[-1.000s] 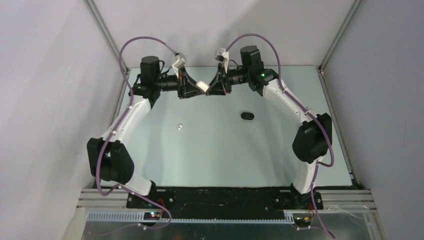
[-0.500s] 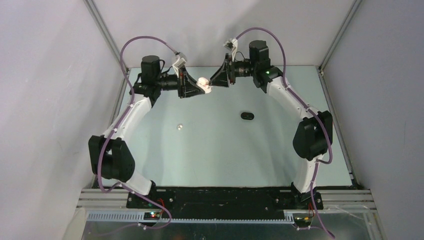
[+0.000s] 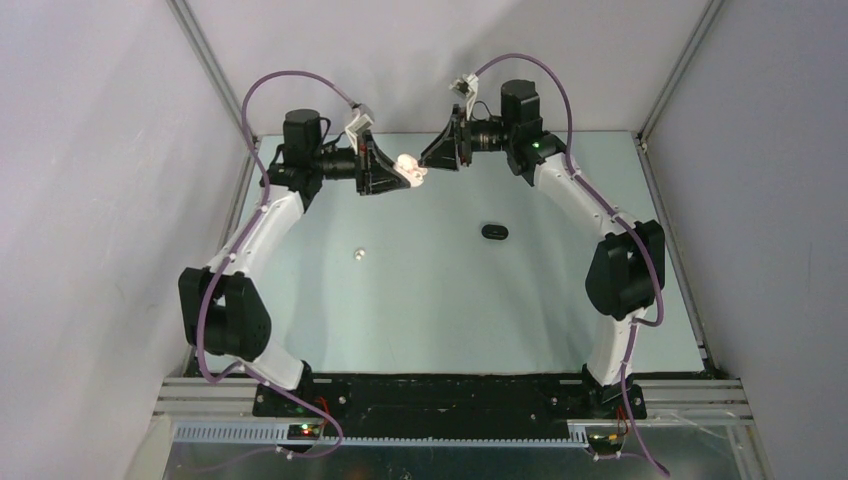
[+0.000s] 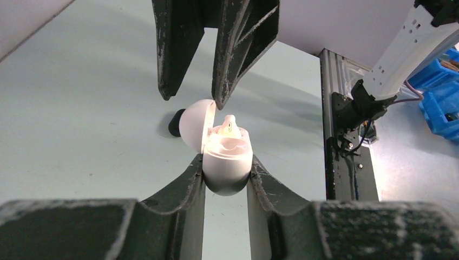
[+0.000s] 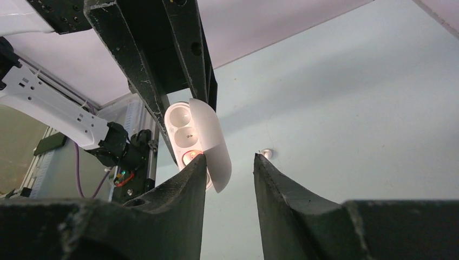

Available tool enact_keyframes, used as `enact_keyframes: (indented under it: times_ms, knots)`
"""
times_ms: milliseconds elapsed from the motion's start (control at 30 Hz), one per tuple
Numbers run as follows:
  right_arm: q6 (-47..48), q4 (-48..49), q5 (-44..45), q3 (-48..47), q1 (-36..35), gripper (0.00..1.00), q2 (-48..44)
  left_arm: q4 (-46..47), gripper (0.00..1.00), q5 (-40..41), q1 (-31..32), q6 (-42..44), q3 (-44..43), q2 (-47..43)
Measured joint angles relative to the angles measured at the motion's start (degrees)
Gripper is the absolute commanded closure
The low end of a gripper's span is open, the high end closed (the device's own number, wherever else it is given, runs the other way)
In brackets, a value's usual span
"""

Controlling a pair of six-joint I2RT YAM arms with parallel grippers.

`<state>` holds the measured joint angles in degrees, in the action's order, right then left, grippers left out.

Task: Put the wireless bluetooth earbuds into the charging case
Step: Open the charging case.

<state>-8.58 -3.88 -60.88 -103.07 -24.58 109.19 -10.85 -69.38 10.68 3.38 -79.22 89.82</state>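
My left gripper (image 3: 403,173) is shut on a white oval charging case (image 4: 227,165) and holds it above the far table. Its lid (image 4: 194,128) stands open. One white earbud (image 4: 229,125) sits in the case. My right gripper (image 3: 430,160) is open, facing the case, with one fingertip (image 5: 199,162) at the lid's edge. The case also shows in the right wrist view (image 5: 187,130), with a red glow in one slot. Another white earbud (image 3: 359,253) lies on the table, left of centre. A black case (image 3: 494,231) lies on the table to the right. No black earbuds show.
The table is a pale green mat (image 3: 440,310) with metal frame posts (image 3: 210,60) at the far corners and grey walls around. Blue bins (image 4: 441,100) stand beyond the table's edge in the left wrist view.
The right gripper has drawn back up and to the right from the white case. The case lid, shut a second ago, now stands open. The left gripper has barely moved.
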Motion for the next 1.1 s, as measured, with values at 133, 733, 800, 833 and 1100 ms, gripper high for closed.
enact_keyframes:
  times_ms: [133,733,800,833,1100]
  knots:
    - [0.20,-0.07,-0.11,0.57,0.00,0.63,0.00,-0.04,1.00,-0.07,0.00,-0.24,-0.22,0.31]
    - [2.97,-1.79,-0.68,1.38,-1.07,0.61,0.00,-0.48,1.00,-1.16,-0.26,-0.35,-0.94,0.46]
    - [3.23,-1.84,-0.70,1.38,-1.07,0.66,0.00,-0.48,1.00,-1.40,-0.33,-0.35,-0.94,0.50]
    - [3.28,-1.90,-0.70,1.38,-1.07,0.69,0.00,-0.48,1.00,-1.38,-0.33,-0.33,-0.94,0.52]
    - [3.63,-1.40,-0.96,1.92,-0.94,1.00,0.00,-0.48,0.65,-1.01,-0.33,-1.01,-0.94,0.79]
